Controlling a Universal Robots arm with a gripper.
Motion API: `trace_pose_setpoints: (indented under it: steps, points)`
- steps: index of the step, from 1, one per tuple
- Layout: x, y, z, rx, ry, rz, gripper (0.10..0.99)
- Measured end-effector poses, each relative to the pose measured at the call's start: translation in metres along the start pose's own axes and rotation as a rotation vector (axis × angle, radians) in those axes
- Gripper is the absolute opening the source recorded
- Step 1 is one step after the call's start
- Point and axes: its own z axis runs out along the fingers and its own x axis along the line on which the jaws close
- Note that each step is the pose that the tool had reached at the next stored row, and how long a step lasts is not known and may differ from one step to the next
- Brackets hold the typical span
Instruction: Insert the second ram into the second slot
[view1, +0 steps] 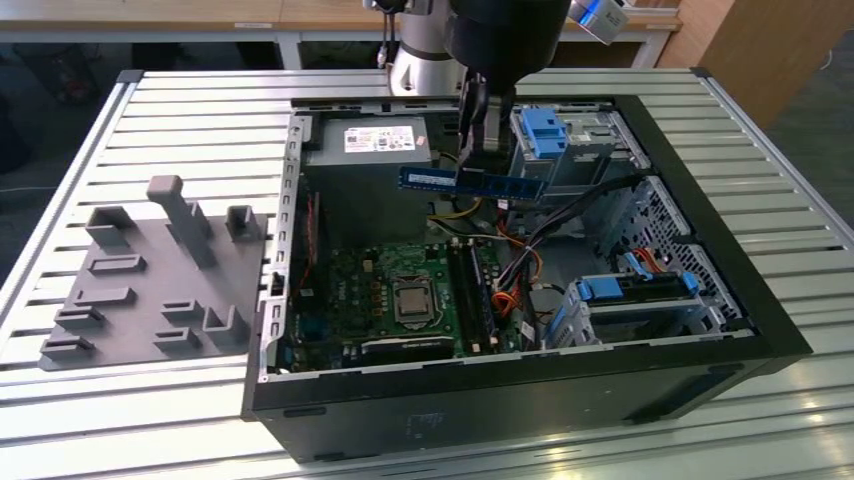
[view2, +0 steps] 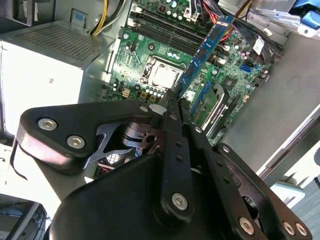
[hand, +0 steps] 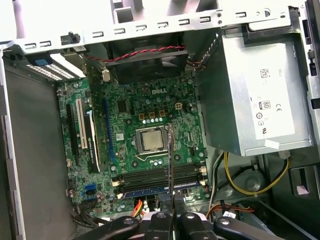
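The black 2-fingered pincer (view1: 470, 170) on the arm is pressed together on the thin, flat blue circuit-board ram stick (view1: 474, 182), pinching it at about mid-length. In the exterior view the stick hangs roughly level in the air over the open black computer case (view1: 534, 378), which lies on its side on the slatted aluminium desk (view1: 174, 110). The stick is near the grey metal power supply box (view1: 367, 150) and clear of the green motherboard (view1: 387, 290) below it.

In the second wrist view the fingers (view2: 172, 107) clamp the stick's flat faces, and its free end reaches out over the board. In the first wrist view the stick (hand: 171, 160) shows edge-on as a thin line. There it passes just right of the silver processor socket (hand: 150, 140) and crosses the row of long black memory slots (hand: 150, 176). It is not seated in any slot.

A grey moulded fixture plate (view1: 147, 275) lies on the desk at the exterior view's left, beside the case.
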Motion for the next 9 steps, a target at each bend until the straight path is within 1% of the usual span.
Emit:
trace_pose_setpoints:
  steps: [9]
  points:
    - [0.0000,0.0000,0.0000,0.000,-0.0005,0.012,0.133]
